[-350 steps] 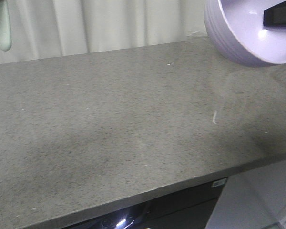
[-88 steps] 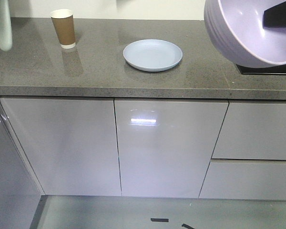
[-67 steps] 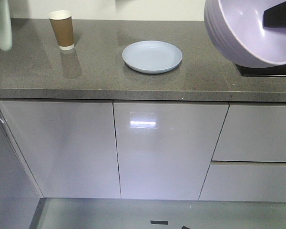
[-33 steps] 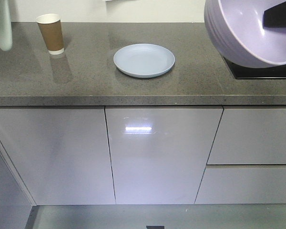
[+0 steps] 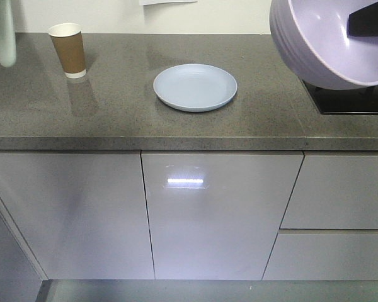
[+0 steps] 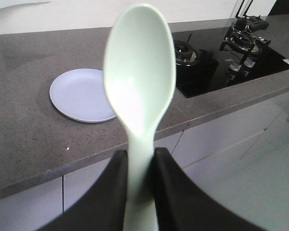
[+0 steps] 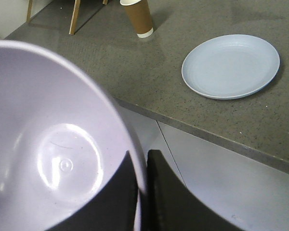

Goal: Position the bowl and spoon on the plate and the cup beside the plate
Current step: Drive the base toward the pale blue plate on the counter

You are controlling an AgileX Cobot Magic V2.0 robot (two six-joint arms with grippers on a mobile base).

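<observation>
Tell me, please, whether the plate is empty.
Empty: the plate lies bare on the counter; bowl and spoon are held clear of it.

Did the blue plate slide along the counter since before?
No. The plate keeps its spot right of the cup and just past the cabinet door seam; only the view shifted.

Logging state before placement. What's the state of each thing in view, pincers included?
bowl: empty, tilted, held off the counter by its rim.
spoon: held by the handle, scoop empty.
plate: empty, flat on the counter.
cup: upright on the counter, apart from the plate.
left pincer: shut on the spoon.
right pincer: shut on the bowl's rim.
cabinet door: closed.
</observation>
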